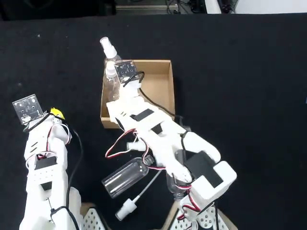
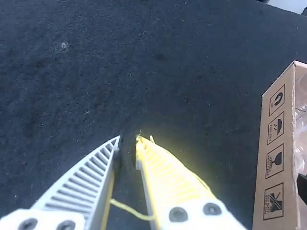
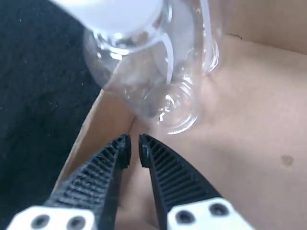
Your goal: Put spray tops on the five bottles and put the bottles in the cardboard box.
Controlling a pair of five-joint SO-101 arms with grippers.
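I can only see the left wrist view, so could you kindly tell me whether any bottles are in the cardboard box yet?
Observer: Yes. A capped bottle and a second capped bottle stand in one corner of the cardboard box.
Operator: Thank you. Where is the right gripper?
Observer: The right gripper is above the box floor beside those bottles, its fingers close together with nothing between them.
Operator: And what lies outside the box?
Observer: An uncapped bottle lies on its side on the table, apart from the box, with a loose spray top beside it.
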